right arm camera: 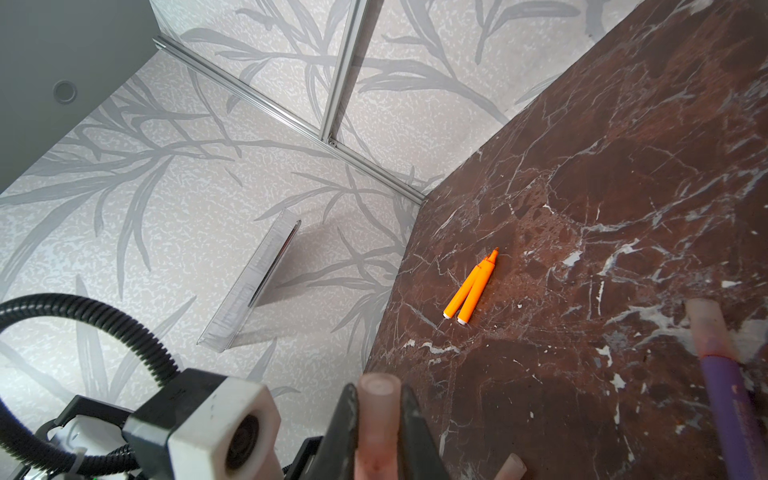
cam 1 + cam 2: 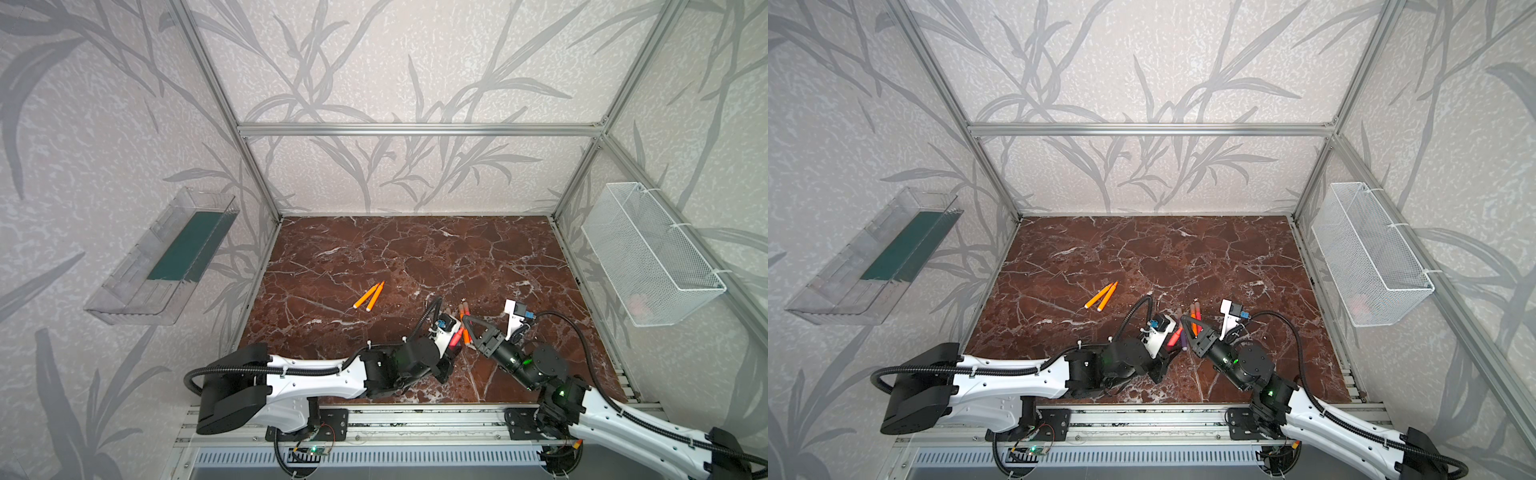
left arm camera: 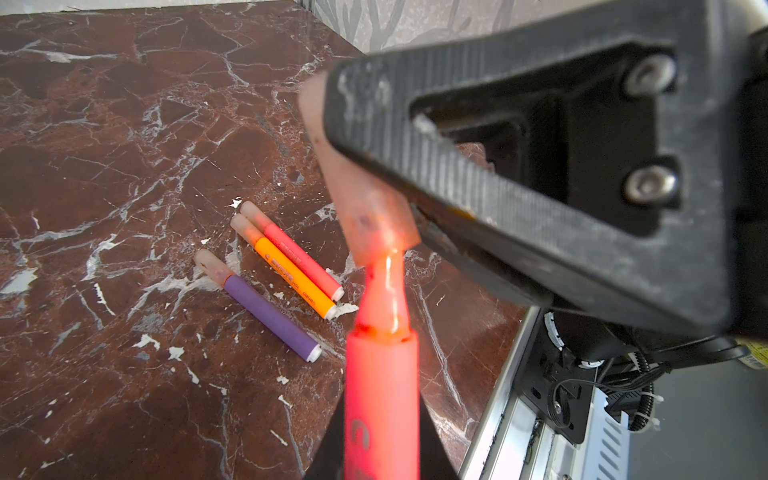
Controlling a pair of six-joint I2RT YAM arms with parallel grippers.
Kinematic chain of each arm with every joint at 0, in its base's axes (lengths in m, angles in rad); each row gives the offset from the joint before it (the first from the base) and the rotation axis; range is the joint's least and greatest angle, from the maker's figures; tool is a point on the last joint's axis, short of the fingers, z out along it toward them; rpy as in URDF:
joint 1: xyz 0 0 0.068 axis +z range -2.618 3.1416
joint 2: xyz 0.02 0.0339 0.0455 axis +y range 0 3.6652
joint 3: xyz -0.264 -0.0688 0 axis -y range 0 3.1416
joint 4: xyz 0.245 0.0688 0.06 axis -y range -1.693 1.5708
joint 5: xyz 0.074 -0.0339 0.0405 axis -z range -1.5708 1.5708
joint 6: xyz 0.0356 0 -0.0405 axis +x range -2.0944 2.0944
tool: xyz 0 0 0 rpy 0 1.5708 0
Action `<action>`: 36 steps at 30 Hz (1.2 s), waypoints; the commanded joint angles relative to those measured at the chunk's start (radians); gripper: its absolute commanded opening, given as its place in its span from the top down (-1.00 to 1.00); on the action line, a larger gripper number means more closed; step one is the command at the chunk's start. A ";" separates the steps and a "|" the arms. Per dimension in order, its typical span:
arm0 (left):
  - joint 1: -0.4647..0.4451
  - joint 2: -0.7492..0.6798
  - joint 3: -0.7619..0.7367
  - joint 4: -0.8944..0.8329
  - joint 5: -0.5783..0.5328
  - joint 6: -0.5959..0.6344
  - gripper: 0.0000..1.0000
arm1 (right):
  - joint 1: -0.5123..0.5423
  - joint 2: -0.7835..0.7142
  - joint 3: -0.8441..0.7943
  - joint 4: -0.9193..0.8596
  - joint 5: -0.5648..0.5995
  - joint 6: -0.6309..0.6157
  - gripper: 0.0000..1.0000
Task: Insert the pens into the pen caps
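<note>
Right pincer (image 1: 379,405) around cap (image 3: 365,208), against pen (image 3: 381,374)

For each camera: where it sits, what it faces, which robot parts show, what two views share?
Top views: high behind, looking down at the table; both arms show.
Left wrist: behind the left hand, facing its pink pen meeting the cap; right hand shows too.
Right wrist: behind the right hand, facing the cap it grips.
Shared: purple pen, both wrist views.
</note>
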 commanded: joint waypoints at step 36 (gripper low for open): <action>0.093 -0.132 0.016 0.171 0.178 -0.078 1.00 | 0.094 0.229 0.056 0.262 -0.079 -0.242 1.00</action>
